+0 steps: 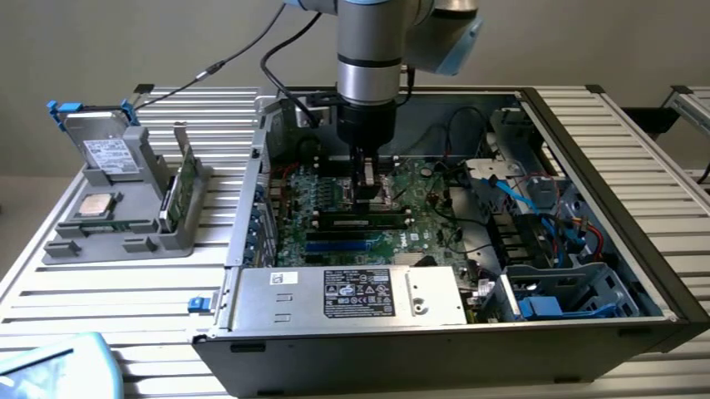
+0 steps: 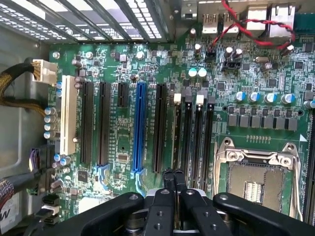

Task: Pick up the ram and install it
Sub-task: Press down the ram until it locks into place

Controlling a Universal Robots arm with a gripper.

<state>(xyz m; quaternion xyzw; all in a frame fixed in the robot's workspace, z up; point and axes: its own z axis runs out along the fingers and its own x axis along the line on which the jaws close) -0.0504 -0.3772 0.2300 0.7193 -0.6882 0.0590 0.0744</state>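
Observation:
My gripper (image 1: pixel 370 184) hangs straight down inside the open computer case (image 1: pixel 627 158), low over the green motherboard (image 1: pixel 427 204). In the wrist view its black fingertips (image 2: pixel 169 178) are pressed together with nothing visible between them, so the gripper (image 2: pixel 173 173) is shut, just above the near end of the row of black memory slots (image 2: pixel 193 132). In the exterior view a long dark stick that looks like the ram (image 1: pixel 357 221) lies in a slot just in front of the gripper. I cannot tell how deep it sits.
The metal CPU socket (image 2: pixel 256 177) lies beside the memory slots and a blue expansion slot (image 2: pixel 140 128) on their other side. A silver power supply (image 1: pixel 355 293) fills the case front. Left of the case, a grey stand (image 1: pixel 122 229) carries a green card (image 1: pixel 181 187), a silver chip (image 1: pixel 98 204) and a drive (image 1: pixel 108 154).

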